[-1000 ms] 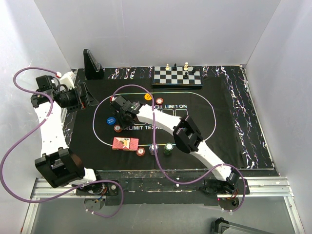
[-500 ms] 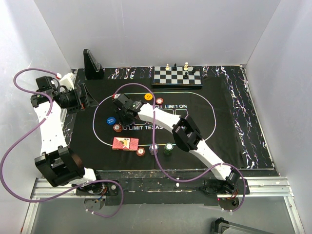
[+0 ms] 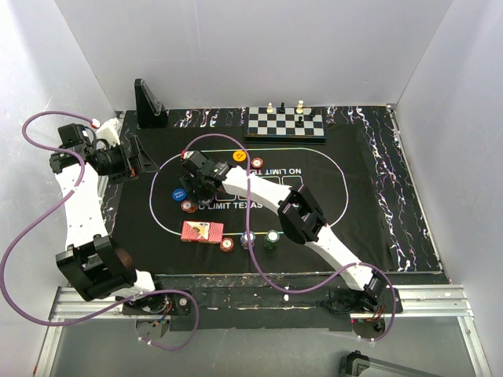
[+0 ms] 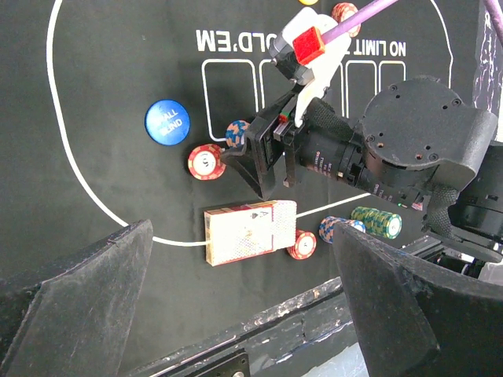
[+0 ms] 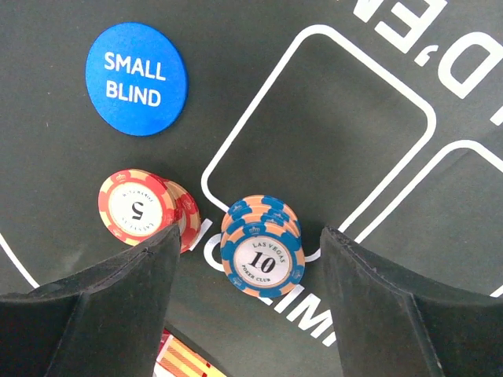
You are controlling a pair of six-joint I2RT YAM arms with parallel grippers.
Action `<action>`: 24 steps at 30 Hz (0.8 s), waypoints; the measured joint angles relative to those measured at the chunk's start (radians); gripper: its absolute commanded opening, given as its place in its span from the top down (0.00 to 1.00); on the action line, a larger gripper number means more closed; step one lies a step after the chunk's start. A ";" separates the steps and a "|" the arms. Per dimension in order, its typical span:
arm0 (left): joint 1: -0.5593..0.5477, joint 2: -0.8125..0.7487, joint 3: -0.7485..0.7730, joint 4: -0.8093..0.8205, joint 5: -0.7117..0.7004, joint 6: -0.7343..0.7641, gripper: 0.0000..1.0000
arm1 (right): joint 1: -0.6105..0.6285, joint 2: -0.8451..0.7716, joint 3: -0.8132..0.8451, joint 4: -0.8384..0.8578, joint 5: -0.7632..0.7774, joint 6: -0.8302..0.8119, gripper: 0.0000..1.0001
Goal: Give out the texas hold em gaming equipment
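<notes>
A stack of blue-and-orange "10" chips [image 5: 262, 247] stands on the mat between the fingers of my right gripper [image 5: 251, 306]. The gripper is open and its fingers are clear of the stack on both sides. Red "5" chips [image 5: 145, 208] lie just left of it, and the blue SMALL BLIND button [image 5: 136, 78] lies beyond them. From above, my right gripper [image 3: 203, 187] hovers over the left half of the mat. The card deck [image 3: 202, 232], a red chip [image 3: 227, 244], blue chips [image 3: 248, 239] and green chips [image 3: 272, 238] sit along the near line. My left gripper [image 3: 141, 157] is open and empty at the mat's far-left edge.
An orange button [image 3: 239, 155] and a red chip [image 3: 257, 163] lie at the oval's far side. The chessboard [image 3: 286, 123] with its pieces stands at the back, and a black stand [image 3: 148, 104] at the back left. White walls enclose the table.
My right arm has shifted slightly toward the far right, and its jaws stand wider around the blue-and-orange stack. The left arm has hardly moved.
</notes>
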 measured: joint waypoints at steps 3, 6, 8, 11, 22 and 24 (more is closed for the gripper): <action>0.000 -0.001 0.000 0.000 0.004 0.000 0.00 | 0.000 0.000 0.000 0.000 0.003 -0.004 0.21; 0.002 -0.003 -0.001 0.000 0.005 0.000 0.00 | 0.000 -0.008 -0.002 -0.007 0.014 -0.014 0.20; 0.002 -0.005 -0.002 0.000 0.005 -0.001 0.00 | 0.000 -0.029 -0.013 -0.020 0.024 -0.024 0.20; 0.002 -0.016 -0.012 0.001 0.006 -0.004 0.00 | 0.000 -0.097 -0.060 -0.032 0.043 -0.034 0.19; 0.002 -0.072 -0.051 0.017 -0.006 -0.037 0.00 | 0.019 -0.577 -0.547 -0.006 0.058 -0.031 0.12; 0.002 -0.076 -0.053 0.021 -0.008 -0.039 0.00 | 0.040 -0.607 -0.627 -0.007 0.066 -0.019 0.12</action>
